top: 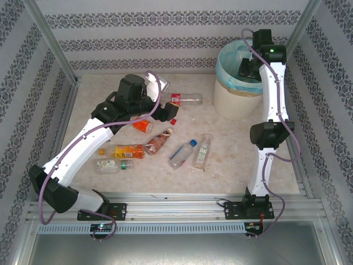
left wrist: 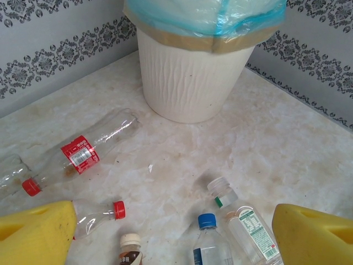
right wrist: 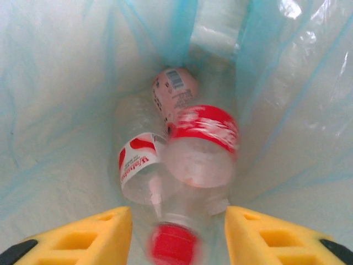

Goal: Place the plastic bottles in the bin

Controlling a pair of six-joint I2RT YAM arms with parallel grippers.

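Note:
My right gripper (right wrist: 178, 237) hangs open over the mouth of the bin (top: 234, 105). A clear bottle with a red label (right wrist: 201, 160) and red cap sits blurred between its yellow fingers (right wrist: 83, 237), with a gap on each side. Below it in the blue liner (right wrist: 55, 110) lie a red-and-white-labelled bottle (right wrist: 140, 165) and a pink-labelled one (right wrist: 175, 91). My left gripper (left wrist: 174, 237) is open above the table, nothing between its fingers (left wrist: 38, 234). Under it lie a red-capped bottle (left wrist: 99, 215), a brown-labelled bottle (left wrist: 130, 248), a blue-capped bottle (left wrist: 209, 243) and a green-labelled bottle (left wrist: 242, 221).
A red-labelled clear bottle (top: 185, 99) lies left of the bin. An orange juice bottle (top: 128, 151) and a clear bottle (top: 113, 164) lie near the left arm. Patterned walls and a metal frame enclose the table on three sides.

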